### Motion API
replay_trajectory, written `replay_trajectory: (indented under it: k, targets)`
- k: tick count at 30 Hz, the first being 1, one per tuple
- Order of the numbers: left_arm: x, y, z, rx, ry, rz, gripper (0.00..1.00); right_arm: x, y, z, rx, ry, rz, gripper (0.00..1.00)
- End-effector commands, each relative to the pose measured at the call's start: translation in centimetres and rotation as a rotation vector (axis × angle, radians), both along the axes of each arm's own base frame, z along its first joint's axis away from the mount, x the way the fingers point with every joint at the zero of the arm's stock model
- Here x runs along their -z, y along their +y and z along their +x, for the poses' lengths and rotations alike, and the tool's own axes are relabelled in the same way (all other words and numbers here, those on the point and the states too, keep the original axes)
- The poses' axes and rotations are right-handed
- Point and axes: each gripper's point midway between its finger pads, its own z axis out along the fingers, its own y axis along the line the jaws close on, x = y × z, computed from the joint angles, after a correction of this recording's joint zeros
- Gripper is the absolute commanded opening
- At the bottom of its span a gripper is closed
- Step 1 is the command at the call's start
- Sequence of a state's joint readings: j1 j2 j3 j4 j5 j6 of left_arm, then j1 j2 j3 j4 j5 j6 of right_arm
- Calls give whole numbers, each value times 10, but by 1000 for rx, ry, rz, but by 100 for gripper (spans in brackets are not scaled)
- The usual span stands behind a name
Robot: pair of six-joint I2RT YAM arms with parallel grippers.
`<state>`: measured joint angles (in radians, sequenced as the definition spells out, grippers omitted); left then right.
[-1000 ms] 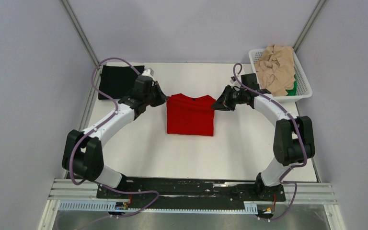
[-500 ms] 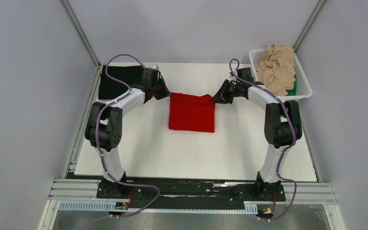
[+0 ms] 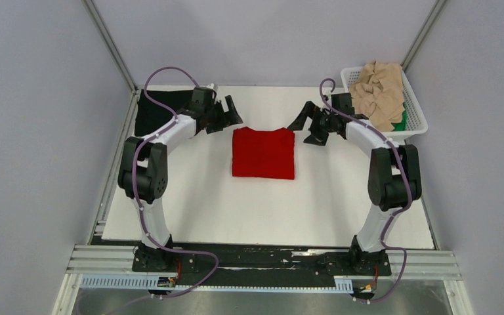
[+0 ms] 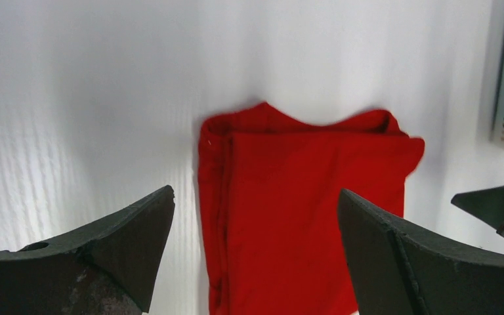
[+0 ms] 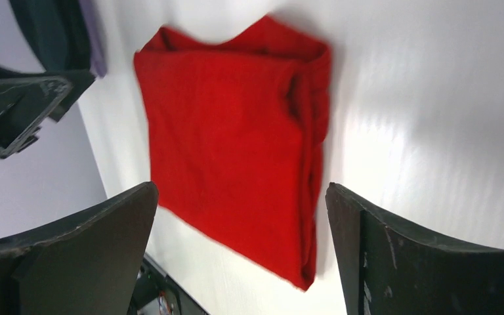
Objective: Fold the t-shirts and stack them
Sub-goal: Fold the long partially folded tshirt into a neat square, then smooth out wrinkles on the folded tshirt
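A bright red t-shirt point(image 3: 263, 153) lies folded into a flat rectangle in the middle of the white table, held by nothing. My left gripper point(image 3: 230, 113) hangs open just beyond its far left corner. Off the far right corner, my right gripper point(image 3: 304, 128) is open too. The left wrist view has the red t-shirt point(image 4: 302, 210) below my left gripper point(image 4: 256, 191), its jaws wide apart. In the right wrist view the red t-shirt point(image 5: 230, 151) lies under my empty right gripper point(image 5: 241, 186). A black t-shirt point(image 3: 153, 113) lies flat at the far left.
A white lattice basket point(image 3: 422, 123) at the far right corner holds crumpled beige t-shirts point(image 3: 380, 88) and a bit of a green t-shirt point(image 3: 402, 120). Grey walls close in the table point(image 3: 203, 210) on three sides. The arm bases stand at the near edge.
Both grippers have opened and let go of the red t-shirt's far corners, then drawn back a little. The shirt now lies flat and folded.
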<state>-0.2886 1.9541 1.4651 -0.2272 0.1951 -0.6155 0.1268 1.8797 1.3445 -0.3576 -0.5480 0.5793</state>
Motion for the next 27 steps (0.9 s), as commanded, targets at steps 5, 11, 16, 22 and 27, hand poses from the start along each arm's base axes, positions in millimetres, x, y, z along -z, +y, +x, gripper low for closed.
replay_trajectory:
  k: [5,11,16,22,27]
  targets:
    - [-26,-45,-17,146,-73,-121,100,-37,47,-3,-151,-140,165,100]
    - [13,-55,15,109,-37,-128,100,10,51,45,-79,-48,166,100]
    - [71,-49,24,59,95,-51,100,56,44,55,-21,46,149,100]
    - [92,-33,3,37,174,16,100,66,40,38,-27,79,135,100]
    - [35,-22,3,16,74,48,100,12,36,35,-49,-44,108,100]
